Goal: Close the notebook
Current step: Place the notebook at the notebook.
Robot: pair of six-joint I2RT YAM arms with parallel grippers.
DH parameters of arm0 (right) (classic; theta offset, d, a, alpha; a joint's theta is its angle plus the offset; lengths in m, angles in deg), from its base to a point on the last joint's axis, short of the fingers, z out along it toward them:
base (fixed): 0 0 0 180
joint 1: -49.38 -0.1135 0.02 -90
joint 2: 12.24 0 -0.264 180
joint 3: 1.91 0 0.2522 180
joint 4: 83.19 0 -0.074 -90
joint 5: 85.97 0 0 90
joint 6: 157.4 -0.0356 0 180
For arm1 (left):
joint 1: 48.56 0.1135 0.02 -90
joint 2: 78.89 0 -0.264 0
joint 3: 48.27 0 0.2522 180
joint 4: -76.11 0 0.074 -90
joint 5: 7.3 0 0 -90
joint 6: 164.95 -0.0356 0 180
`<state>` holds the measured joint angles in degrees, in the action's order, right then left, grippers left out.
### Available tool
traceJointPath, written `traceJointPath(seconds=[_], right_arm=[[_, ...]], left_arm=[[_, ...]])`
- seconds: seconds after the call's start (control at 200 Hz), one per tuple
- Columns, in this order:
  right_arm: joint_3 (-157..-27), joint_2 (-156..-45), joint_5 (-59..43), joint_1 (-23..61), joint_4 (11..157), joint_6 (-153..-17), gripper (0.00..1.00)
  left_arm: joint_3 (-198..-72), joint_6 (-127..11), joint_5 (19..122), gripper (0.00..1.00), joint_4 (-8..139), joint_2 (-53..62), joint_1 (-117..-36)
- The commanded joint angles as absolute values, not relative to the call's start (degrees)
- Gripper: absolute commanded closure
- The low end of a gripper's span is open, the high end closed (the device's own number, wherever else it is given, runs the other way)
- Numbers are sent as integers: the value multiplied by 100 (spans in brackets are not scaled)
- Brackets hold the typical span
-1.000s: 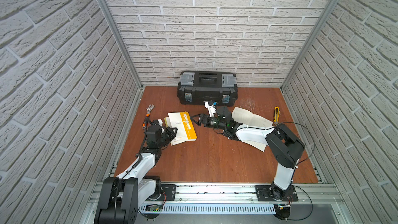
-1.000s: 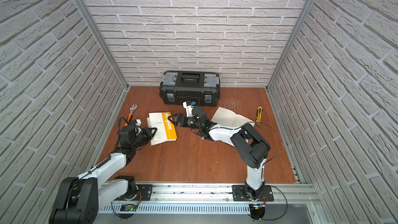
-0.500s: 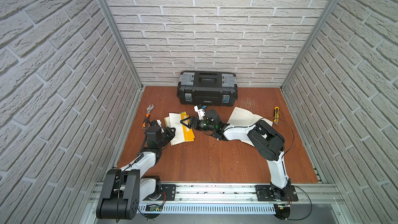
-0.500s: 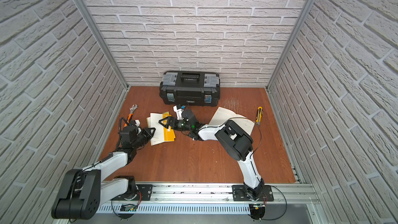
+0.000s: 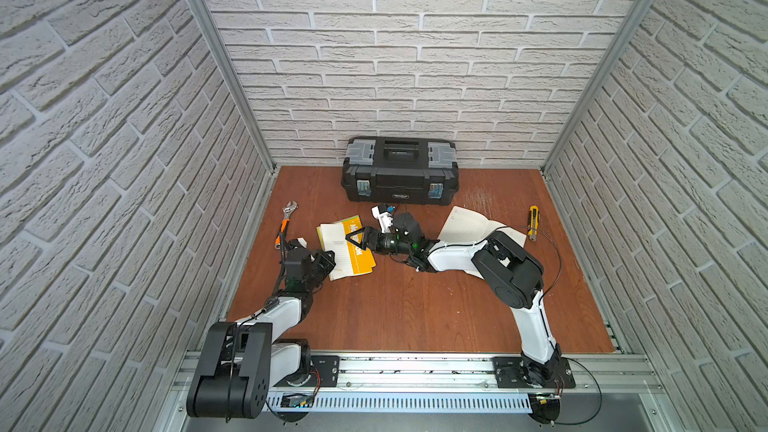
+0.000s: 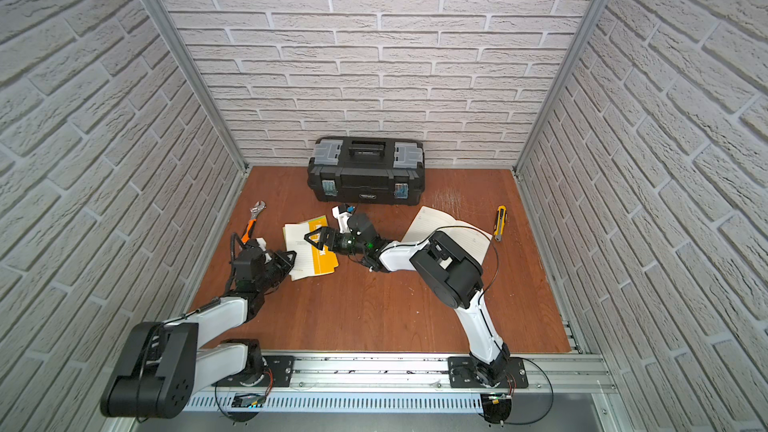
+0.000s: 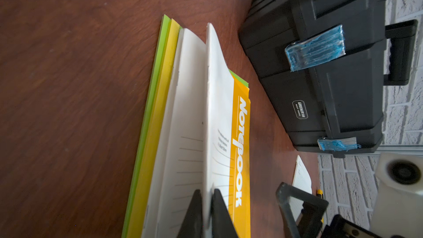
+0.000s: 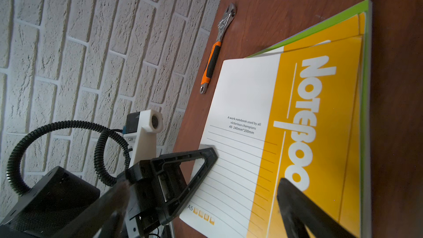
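Notebook [image 5: 360, 261] cover pinched in left claw [image 7: 207, 191], right claw [image 8: 202, 183] — spread

notebook [image 8: 263, 111]: smooth paper | table [image 5: 395, 305]: matt wood | toolbox [image 5: 399, 176]: matt plastic | wrench [image 8: 216, 50]: shiny metal

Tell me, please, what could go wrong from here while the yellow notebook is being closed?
1. The left gripper is shut on the thin notebook cover near its edge; a hard pull could crease or tear it.
2. The open right gripper hovers just above that cover, close to the left gripper; they might collide.
3. The cover stands lifted off the pages; released early, it may spring back up.
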<state>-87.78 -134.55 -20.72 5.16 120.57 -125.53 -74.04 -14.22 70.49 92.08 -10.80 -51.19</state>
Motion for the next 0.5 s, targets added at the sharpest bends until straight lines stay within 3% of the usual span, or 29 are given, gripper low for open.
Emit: traceJointPath(seconds=[0.0, 0.495], right_arm=[[-8930, -13518, -2111, 438, 12278, -12558, 0], [-9219, -13888, -2075, 372, 12211, -12583, 0]], left_arm=[[-7363, -1261, 7270, 89, 9691, -1017, -5104], [-7519, -1097, 7458, 88, 9792, -722, -5293]])
